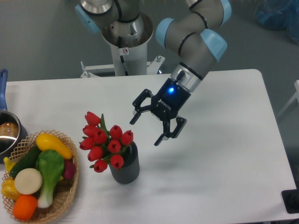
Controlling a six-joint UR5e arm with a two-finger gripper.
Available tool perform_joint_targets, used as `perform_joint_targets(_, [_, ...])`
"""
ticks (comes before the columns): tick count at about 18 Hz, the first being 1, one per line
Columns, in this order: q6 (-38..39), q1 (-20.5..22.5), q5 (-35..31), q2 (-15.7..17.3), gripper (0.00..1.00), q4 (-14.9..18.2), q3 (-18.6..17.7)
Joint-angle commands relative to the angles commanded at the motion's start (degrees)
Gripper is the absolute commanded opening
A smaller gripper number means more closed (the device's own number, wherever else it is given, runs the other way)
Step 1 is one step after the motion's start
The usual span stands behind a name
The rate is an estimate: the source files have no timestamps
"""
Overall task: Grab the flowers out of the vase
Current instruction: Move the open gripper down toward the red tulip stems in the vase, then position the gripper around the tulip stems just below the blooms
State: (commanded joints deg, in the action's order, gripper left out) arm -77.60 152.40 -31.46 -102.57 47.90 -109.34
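Observation:
The flowers, a bunch of red tulip buds with green leaves, stand in the dark grey ribbed vase at the front middle of the white table. They lean to the left. My gripper is open and empty. It hangs above and to the right of the flowers, with its fingers pointing down and to the left, apart from the buds. The stems are hidden inside the vase.
A wicker basket with colourful toy vegetables sits at the front left. A steel pot with a blue handle is at the left edge. The robot base stands behind the table. A dark object sits at the front right corner.

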Motion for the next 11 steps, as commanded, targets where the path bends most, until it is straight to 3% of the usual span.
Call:
perform_joint_targets(6, [-2.5, -2.3, 1.8, -2.4, 1.0, -0.3, -0.1])
perform_joint_targets(11, [-2.9, -1.9, 9.7, -3.6, 1.0, -0.3, -1.0])
